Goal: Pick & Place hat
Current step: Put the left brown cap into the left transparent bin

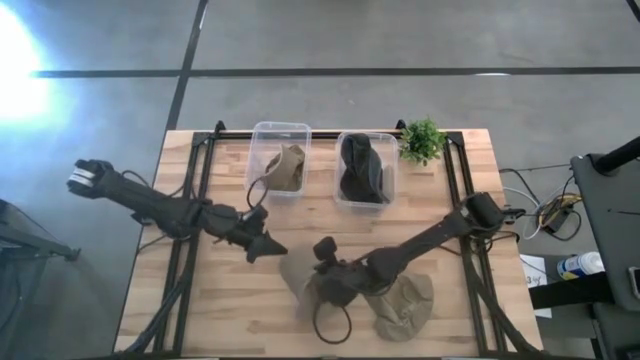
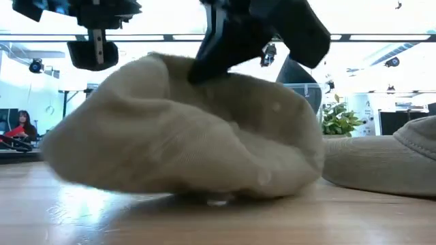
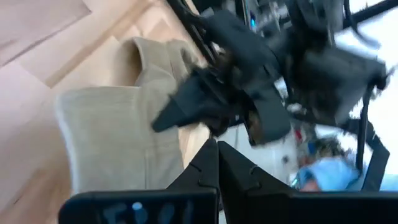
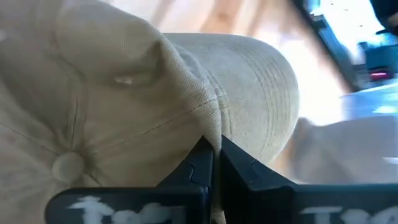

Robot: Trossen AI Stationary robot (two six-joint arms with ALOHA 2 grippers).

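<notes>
A beige cap (image 1: 300, 283) hangs crumpled from my right gripper just over the wooden table near its near edge; in the low view it is held up off the table. My right gripper (image 1: 326, 272) reaches in from the right and is shut on its crown. My left gripper (image 1: 268, 247) hovers just left of the cap, shut and touching nothing; its shut fingers (image 3: 217, 152) point toward the cap (image 3: 112, 137). A second, beige cap (image 1: 405, 305) lies flat to the right. My right gripper (image 4: 214, 149) pinches a raised fold of the cap's crown (image 4: 202, 118) between its two fingers, not far from the top button (image 4: 67, 165). The fingers (image 2: 218, 51) come from above, slanting from the table's right. The cap's underside is just off the table.
At the far side stand two clear bins: the left bin (image 1: 262, 135) holds a tan cap (image 1: 287, 167), the right bin (image 1: 345, 140) a dark cap (image 1: 365, 170). A small green plant (image 1: 422, 140) stands beside them. A cable loop (image 1: 332, 325) hangs from my right gripper.
</notes>
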